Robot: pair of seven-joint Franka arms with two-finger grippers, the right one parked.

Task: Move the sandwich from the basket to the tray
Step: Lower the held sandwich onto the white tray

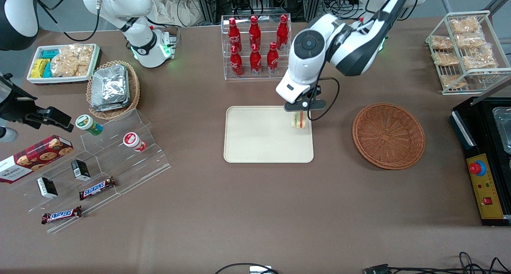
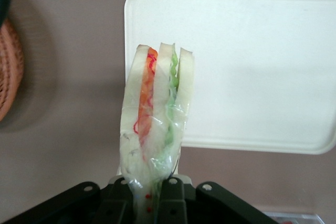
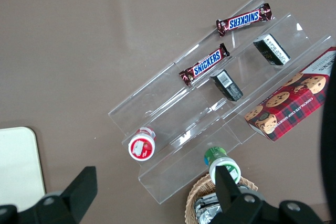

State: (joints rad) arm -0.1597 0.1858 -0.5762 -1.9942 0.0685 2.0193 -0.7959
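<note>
Now the gripper (image 1: 300,112) (fingers closed) pinches the sandwich (image 1: 299,120), apparently above the tray (image 1: 255,146); basket (image 1: 388,135) empty.

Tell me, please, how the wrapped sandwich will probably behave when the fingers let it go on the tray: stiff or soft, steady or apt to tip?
The sandwich, pinched by the gripper at its wrap, is probably soft: its bread layers spread apart. It is likely light. Released on its thin edge at the tray rim, it may tip flat.
</note>
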